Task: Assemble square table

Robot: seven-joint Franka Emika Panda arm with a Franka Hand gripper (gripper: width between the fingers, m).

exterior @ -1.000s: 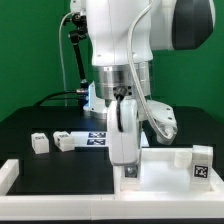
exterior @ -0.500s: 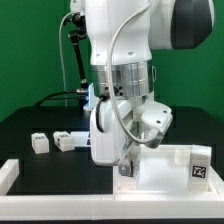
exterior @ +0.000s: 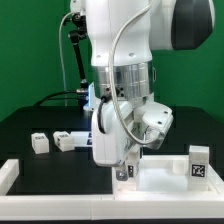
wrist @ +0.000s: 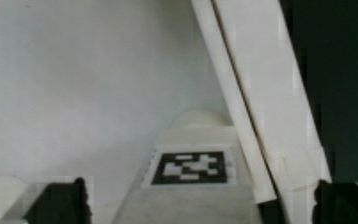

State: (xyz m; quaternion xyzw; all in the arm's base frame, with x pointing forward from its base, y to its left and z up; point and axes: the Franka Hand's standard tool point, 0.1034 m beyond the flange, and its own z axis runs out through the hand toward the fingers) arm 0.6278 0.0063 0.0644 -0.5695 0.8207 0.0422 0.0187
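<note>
The white square panel lies at the exterior view's right, and a tagged leg stands upright on its front right corner. My gripper is down at the panel's left corner. In the wrist view the panel's flat face and its raised rim fill the frame. Another white leg, with a tag on its side, stands between my fingertips. The gripper is open. Its dark fingers stand well off the leg on both sides.
Two loose white legs lie on the black surface at the exterior view's left. The marker board shows partly behind the arm. A long white bar edges the front of the table.
The wrist turned about its own axis over the panel's corner. The jaws, shut on the leg earlier, have sprung wide and let it go. The leg stays standing.
</note>
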